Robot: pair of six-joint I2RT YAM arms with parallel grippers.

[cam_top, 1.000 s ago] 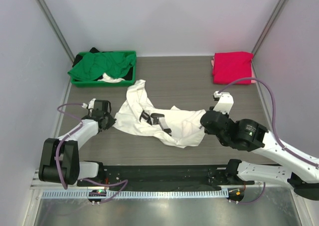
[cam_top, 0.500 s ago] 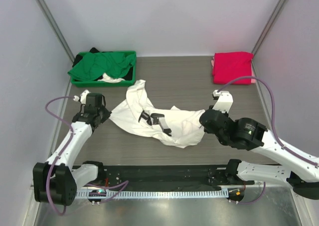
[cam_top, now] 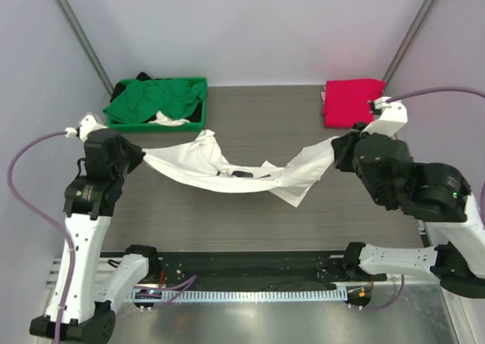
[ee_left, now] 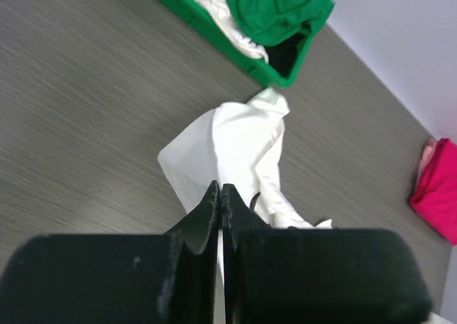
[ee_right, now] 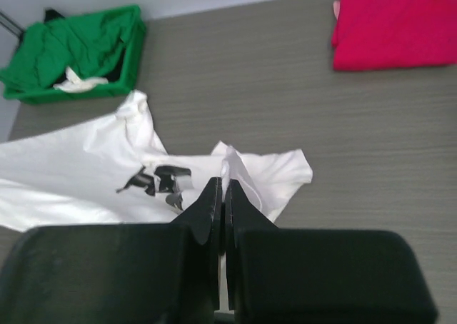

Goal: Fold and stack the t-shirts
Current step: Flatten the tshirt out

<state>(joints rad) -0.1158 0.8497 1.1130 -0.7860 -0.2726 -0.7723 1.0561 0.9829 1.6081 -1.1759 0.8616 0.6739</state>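
Note:
A large white t-shirt with a black print hangs stretched between both arms above the table. My left gripper is shut on its left end; in the left wrist view the cloth runs out from between my shut fingertips. My right gripper is shut on its right end, and in the right wrist view the shirt comes out of my shut gripper. A folded pink-red t-shirt lies at the back right. A green t-shirt fills the bin.
A green plastic bin stands at the back left, holding the green tee with white and black cloth under it. It also shows in the left wrist view and the right wrist view. Walls close in on both sides.
Both arms have risen and moved apart, the left to the left, the right to the back right. The white shirt has gone from a crumpled heap to a stretched, sagging band.

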